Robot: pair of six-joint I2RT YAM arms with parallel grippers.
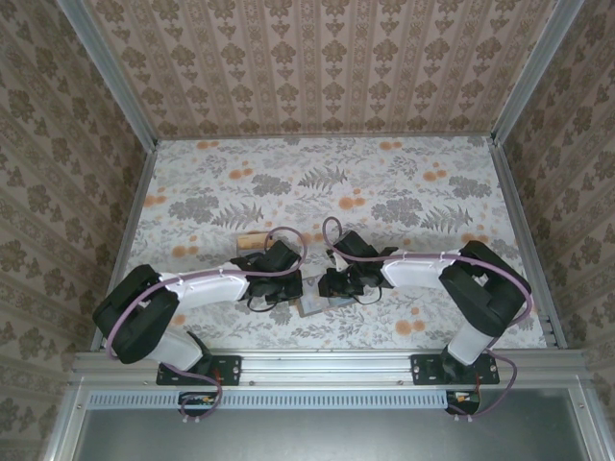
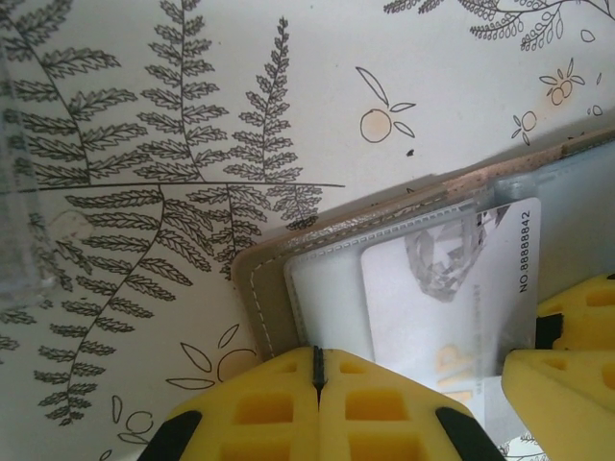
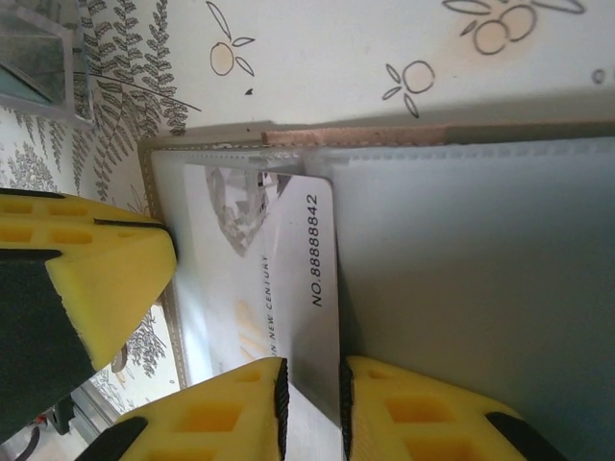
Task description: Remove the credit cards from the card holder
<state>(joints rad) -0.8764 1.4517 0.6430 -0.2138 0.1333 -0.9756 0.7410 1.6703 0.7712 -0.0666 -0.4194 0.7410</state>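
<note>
The card holder [image 2: 261,288] lies open on the patterned table, with a tan stitched border and a blue-grey lining [image 3: 461,269]. In the top view it [image 1: 315,307] sits between the two arm tips. A silver-white credit card [image 3: 279,259] printed "NO.88888842" sticks partly out of a clear sleeve [image 2: 452,288]. My left gripper [image 2: 317,370] is shut, and its tips rest on the holder's left edge beside the card. My right gripper [image 3: 313,396] stands slightly open, and the card's near corner shows in the narrow gap between its pads. Both grippers [image 1: 293,288] [image 1: 329,284] meet over the holder.
A clear plastic tray [image 3: 38,58] stands just beyond the holder, its rim at the left edge of the left wrist view [image 2: 14,192]. In the top view it [image 1: 252,240] has tan contents. Papered walls and metal rails [image 1: 519,240] close in the table.
</note>
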